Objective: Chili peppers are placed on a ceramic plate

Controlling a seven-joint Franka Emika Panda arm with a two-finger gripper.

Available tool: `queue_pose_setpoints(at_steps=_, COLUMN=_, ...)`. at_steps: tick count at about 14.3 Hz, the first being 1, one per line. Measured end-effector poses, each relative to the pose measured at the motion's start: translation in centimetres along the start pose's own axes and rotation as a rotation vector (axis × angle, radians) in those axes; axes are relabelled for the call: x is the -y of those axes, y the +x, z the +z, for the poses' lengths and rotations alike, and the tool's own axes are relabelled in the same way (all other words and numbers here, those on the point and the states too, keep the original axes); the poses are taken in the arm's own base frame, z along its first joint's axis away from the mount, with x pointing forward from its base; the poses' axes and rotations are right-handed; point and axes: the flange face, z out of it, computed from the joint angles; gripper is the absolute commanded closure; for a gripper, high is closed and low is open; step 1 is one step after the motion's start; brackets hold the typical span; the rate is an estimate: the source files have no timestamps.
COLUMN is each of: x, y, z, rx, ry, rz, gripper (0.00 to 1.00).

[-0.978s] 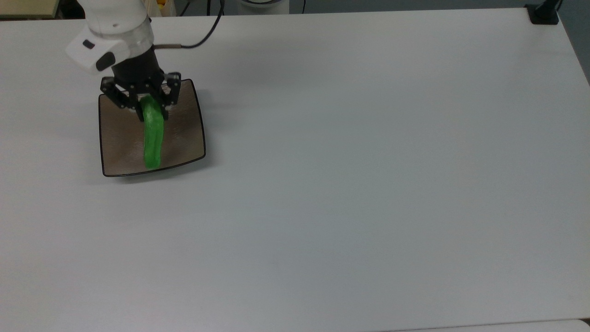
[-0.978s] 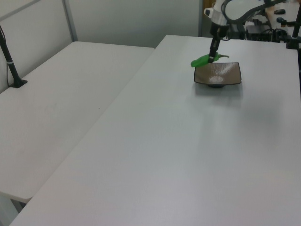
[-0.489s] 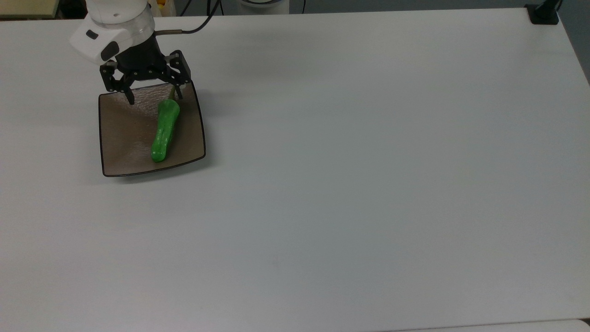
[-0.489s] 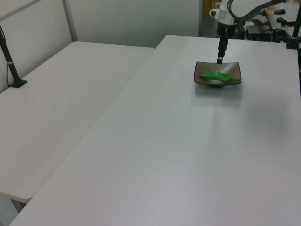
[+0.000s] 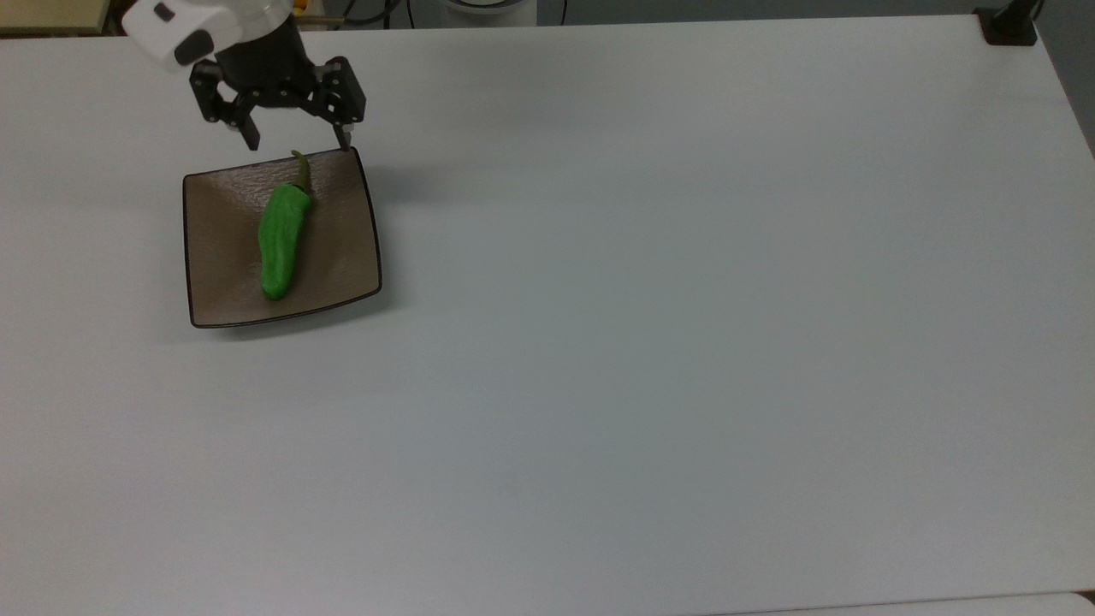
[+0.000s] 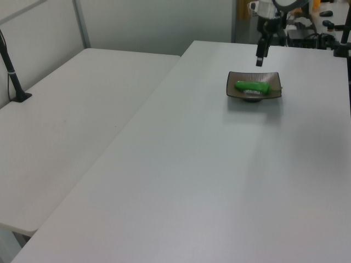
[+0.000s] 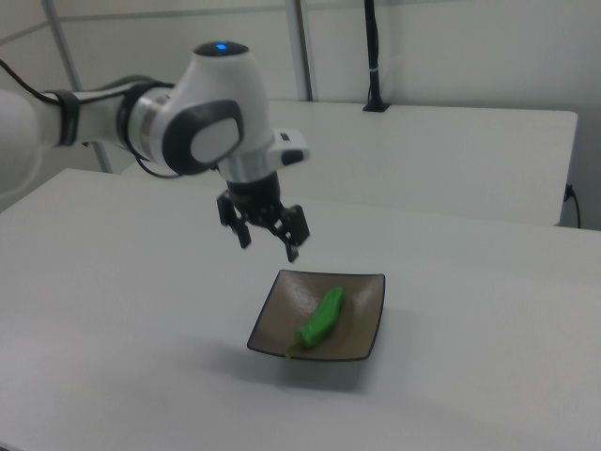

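1 green chili pepper (image 5: 281, 244) lying flat inside the ceramic plate (image 5: 216, 257), resting on the dish's floor a little toward the top view's right of centre; olive stem (image 5: 302, 169) aimed at the plate's far rim, blunt tip aimed at the near rim; same pepper (image 6: 252, 86) stretched across the dish (image 6: 275, 92) in the left view, and running lengthwise from the plate's (image 7: 361, 331) near edge toward its middle in the right view (image 7: 319, 318). Plate sitting on the white worktop (image 5: 650, 325) near its far corner on the top view's left, well away from the other 3 corners. Gripper (image 5: 297, 137) raised above the plate's far rim, clear of both dish and pepper; 2 black fingers (image 5: 251, 135) spread wide apart with nothing between them; seen hovering above the plate in the left view (image 6: 259, 59) and in the right view (image 7: 268, 241).
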Motion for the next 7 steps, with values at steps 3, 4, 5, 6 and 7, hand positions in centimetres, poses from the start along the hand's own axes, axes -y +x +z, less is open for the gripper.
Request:
queue_pose_setpoints(at_steps=3, x=4.3, y=0.8, z=-3.0, rx=-0.025, ry=0.006, rz=0.111, gripper=0.0)
queue_pose_setpoints(at_steps=4, x=5.8, y=1.0, z=-3.9, rx=-0.029, ry=0.009, rz=0.111, gripper=0.0)
queue_pose_setpoints(at_steps=5, x=7.2, y=1.2, z=-4.8, rx=-0.029, ry=0.012, rz=0.104, gripper=0.0)
queue_pose_setpoints(at_steps=6, x=8.3, y=1.2, z=-5.6, rx=-0.023, ry=0.015, rz=0.093, gripper=0.0)
queue_pose_setpoints(at_steps=7, x=9.3, y=1.2, z=-6.4, rx=-0.017, ry=0.017, rz=0.079, gripper=0.0)
